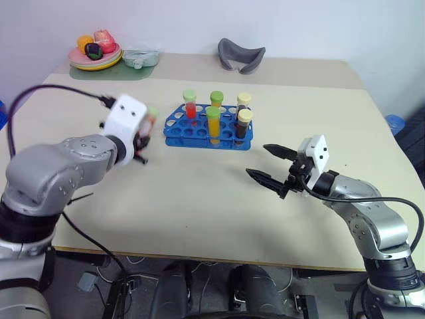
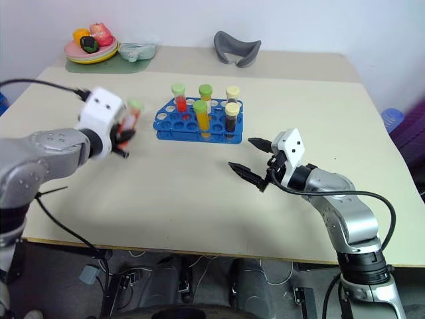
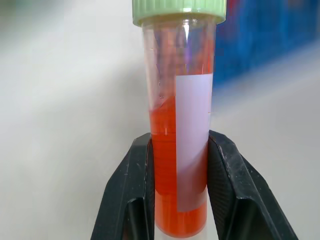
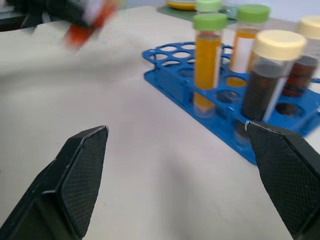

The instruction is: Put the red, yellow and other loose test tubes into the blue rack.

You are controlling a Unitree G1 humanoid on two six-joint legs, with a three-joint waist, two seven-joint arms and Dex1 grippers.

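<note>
The red test tube (image 3: 178, 150) is clamped at its lower half by the left gripper (image 3: 178, 200), just left of the blue rack (image 1: 199, 131). Smooth, light plastic may slip; mid-body suits. The right gripper (image 1: 271, 164) is spread empty.

Bright even overhead light, soft shadows on the table (image 1: 199, 199), blurred blue rack (image 3: 260, 35) (left wrist view)

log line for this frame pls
left gripper: shut on red tube, lifted | right gripper: open, idle | blue rack: five tubes in
</note>
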